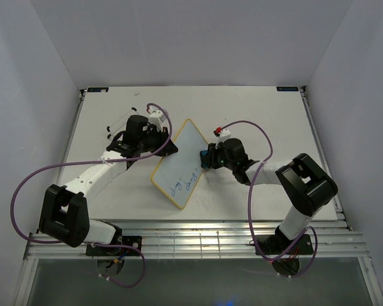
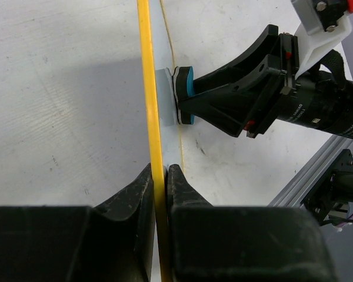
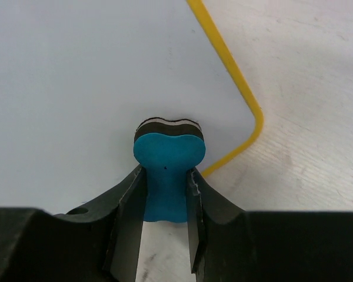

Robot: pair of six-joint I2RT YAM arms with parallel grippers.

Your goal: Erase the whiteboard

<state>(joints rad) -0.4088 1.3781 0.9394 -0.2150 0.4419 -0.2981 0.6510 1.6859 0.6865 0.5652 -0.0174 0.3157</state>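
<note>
The whiteboard (image 1: 180,162), white with a yellow frame, stands tilted at the table's middle, with blue handwriting near its lower end. My left gripper (image 1: 167,145) is shut on its frame edge (image 2: 153,117), seen edge-on in the left wrist view with the fingers (image 2: 182,194) pinching it. My right gripper (image 1: 209,158) is shut on the blue bone-shaped eraser (image 3: 167,167) and presses its dark felt face against the board (image 3: 76,76) near a rounded corner. The eraser (image 2: 185,94) also shows in the left wrist view, touching the board's face.
The white table (image 1: 255,115) is walled at the back and both sides. A slotted metal rail (image 1: 198,242) runs along the near edge. Purple cables (image 1: 25,185) loop from both arms.
</note>
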